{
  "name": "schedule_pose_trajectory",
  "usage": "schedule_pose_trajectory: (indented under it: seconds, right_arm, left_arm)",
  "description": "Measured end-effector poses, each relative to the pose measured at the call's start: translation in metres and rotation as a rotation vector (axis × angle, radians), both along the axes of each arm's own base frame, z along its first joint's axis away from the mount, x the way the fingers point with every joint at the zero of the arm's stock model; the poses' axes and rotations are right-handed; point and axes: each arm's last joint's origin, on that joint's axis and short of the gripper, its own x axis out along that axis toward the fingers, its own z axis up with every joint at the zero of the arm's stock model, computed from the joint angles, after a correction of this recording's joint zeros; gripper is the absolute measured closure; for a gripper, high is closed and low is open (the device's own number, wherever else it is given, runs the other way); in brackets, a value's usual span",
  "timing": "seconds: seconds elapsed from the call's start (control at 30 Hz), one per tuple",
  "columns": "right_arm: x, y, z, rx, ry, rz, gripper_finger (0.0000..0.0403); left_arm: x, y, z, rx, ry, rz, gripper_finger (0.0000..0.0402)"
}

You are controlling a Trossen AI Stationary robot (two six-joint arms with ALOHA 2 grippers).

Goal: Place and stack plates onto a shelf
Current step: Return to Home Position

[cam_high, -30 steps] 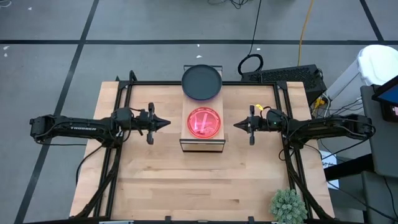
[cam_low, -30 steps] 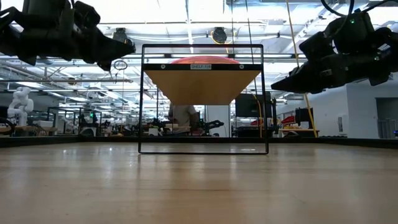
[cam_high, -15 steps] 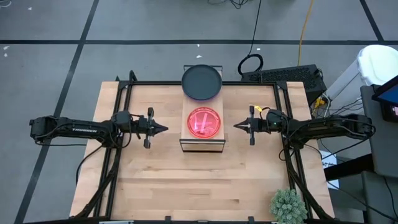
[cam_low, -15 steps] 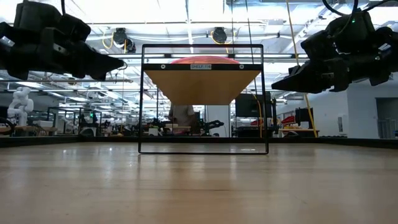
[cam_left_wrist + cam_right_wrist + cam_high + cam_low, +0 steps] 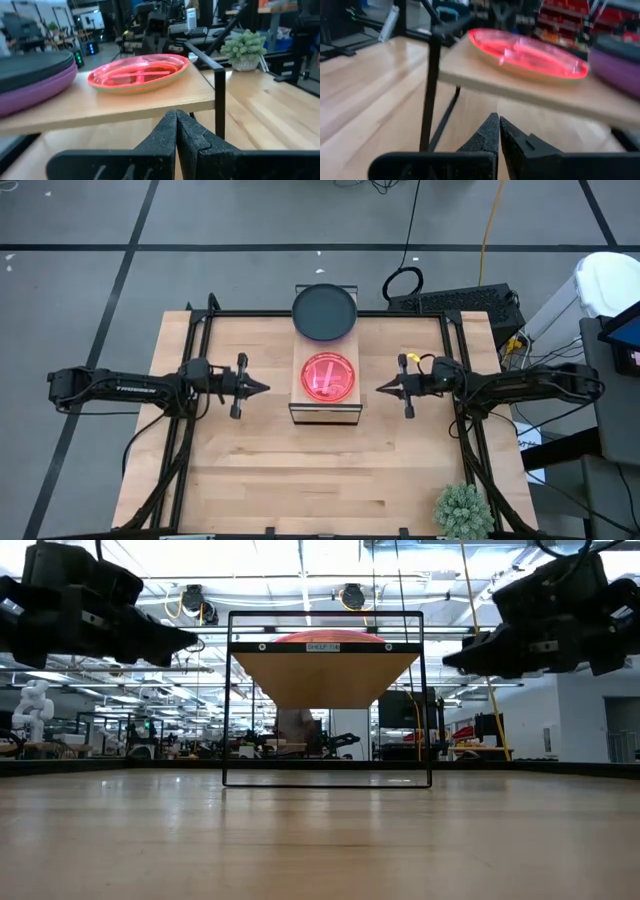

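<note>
The shelf [image 5: 298, 395] stands mid-table, its wood top on a thin black frame [image 5: 327, 782]. On its top near the middle lies a translucent pink-red plate [image 5: 328, 376] resting on a green one [image 5: 150, 86]. At the shelf's far end a dark plate [image 5: 324, 311] lies on a purple one [image 5: 30, 92]. My left gripper [image 5: 262, 388] hovers left of the shelf, shut and empty, pointing level at it. My right gripper [image 5: 381, 388] hovers to the right of the shelf, also shut and empty, pointing level at it. Both hang at about the height of the shelf top [image 5: 327, 675].
A small potted plant [image 5: 462, 510] stands at the table's near right corner. Black frame rails [image 5: 200, 330] run along the table's left and right sides. Cables and a keyboard [image 5: 470, 302] lie beyond the far edge. Bare tabletop [image 5: 320, 480] stretches in front of the shelf.
My left gripper has sunk a little and rolled slightly, staying shut. My right gripper has rolled slightly in place. The plates and the shelf have not moved.
</note>
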Motion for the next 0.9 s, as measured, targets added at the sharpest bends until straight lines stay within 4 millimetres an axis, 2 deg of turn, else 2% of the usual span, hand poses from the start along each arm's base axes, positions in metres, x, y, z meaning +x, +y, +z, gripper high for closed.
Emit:
schedule_pose_trajectory:
  seconds: [0.2, 0.33, 0.53, 0.7, 0.9]
  right_arm:
    - [-0.002, 0.001, 0.006, -0.066, -0.05, 0.038, 0.0403]
    - [-0.003, 0.0, 0.009, -0.022, -0.064, 0.031, 0.0403]
    - [-0.011, 0.003, 0.002, -0.019, -0.072, 0.025, 0.0403]
    - [-0.014, 0.0, 0.004, -0.014, -0.098, -0.081, 0.0403]
    - [-0.015, 0.002, 0.006, -0.068, -0.106, -0.061, 0.0403]
  left_arm:
    - [-0.001, 0.001, -0.006, -0.062, 0.062, 0.01, 0.0399]
    - [-0.001, 0.002, -0.006, -0.096, 0.067, 0.027, 0.0399]
    - [-0.004, 0.001, 0.0, -0.095, 0.028, 0.037, 0.0399]
    - [-0.006, 0.001, 0.0, -0.094, 0.038, 0.052, 0.0399]
    - [-0.009, 0.002, 0.0, -0.074, 0.044, 0.1, 0.0399]
